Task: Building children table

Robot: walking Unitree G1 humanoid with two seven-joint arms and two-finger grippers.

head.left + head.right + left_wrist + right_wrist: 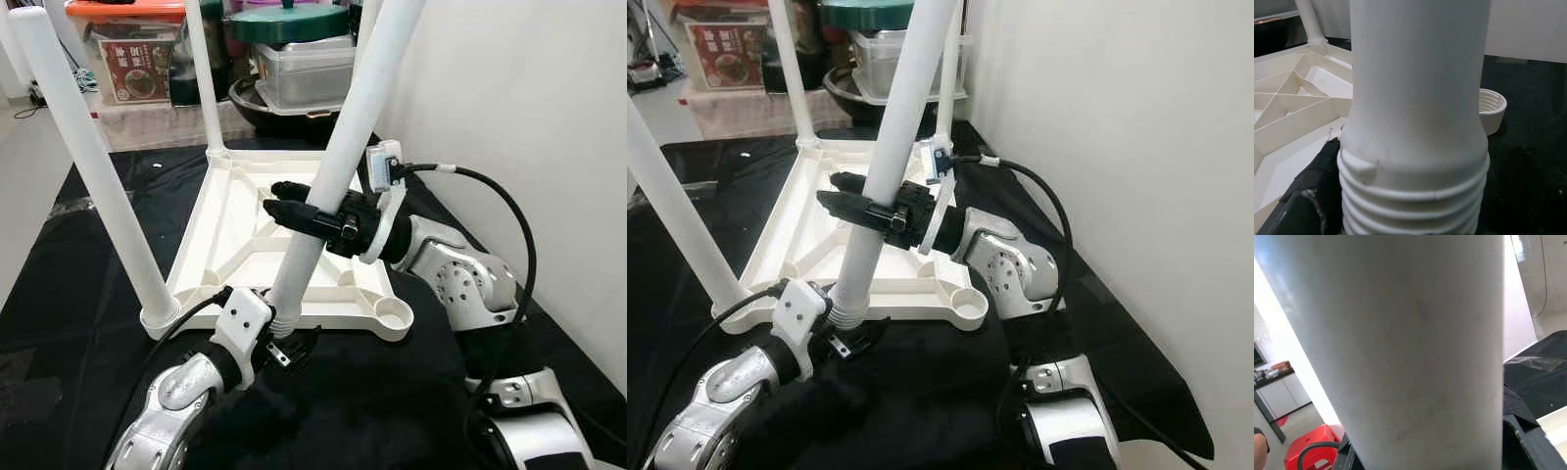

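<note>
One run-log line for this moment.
right hand: shut mid-leg | left hand: at threaded end | corner socket: unfilled

Table top (pixel 245 230), inverted: cream-white plastic; loose leg (pixel 333 166) white, ridged thread at its lower end. Ground cloth (pixel 392 392) plain black. Right gripper (pixel 294 211) fingers black, arm shells silver; background tub lid (pixel 127 10) orange, pot lid (pixel 289 22) dark green, stool (pixel 1310 450) red.

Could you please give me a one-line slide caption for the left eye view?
Right gripper, with left gripper open around the leg lower down, holds a white leg beside the upturned tabletop's empty socket.
</note>
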